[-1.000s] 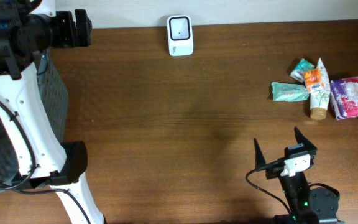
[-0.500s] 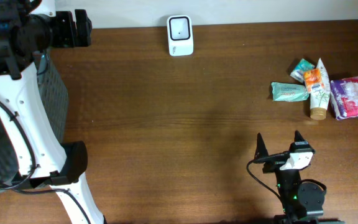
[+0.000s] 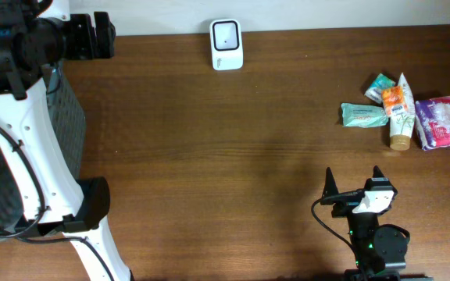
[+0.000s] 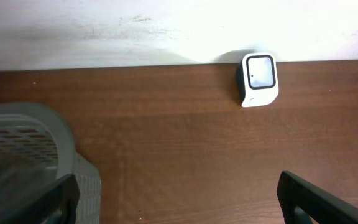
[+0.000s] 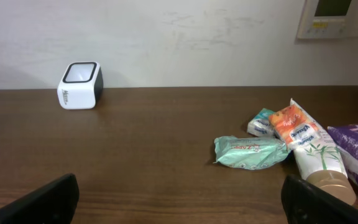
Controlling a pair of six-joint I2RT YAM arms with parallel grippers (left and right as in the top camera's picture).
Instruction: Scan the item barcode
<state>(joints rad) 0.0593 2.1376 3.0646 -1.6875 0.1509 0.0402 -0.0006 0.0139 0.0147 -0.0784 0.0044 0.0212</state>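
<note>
Overhead view: a white barcode scanner [image 3: 226, 44] stands at the far edge of the brown surface [image 3: 209, 156]. Five items lie close together at far right, none held: a green packet [image 3: 363, 115], a small teal packet [image 3: 380, 84], a white tube, an orange packet lying on it and a purple pack [image 3: 444, 121]. The right tool [image 3: 352, 178] sits near the front edge, apart from them, spread wide and empty. The left tool [image 3: 92, 35] is at the far left, near a grey mesh basket [image 3: 65, 117]. Left wrist view: the left tool is spread wide and empty, with the scanner ahead. Right wrist view: the scanner is at left, the items at right.
</note>
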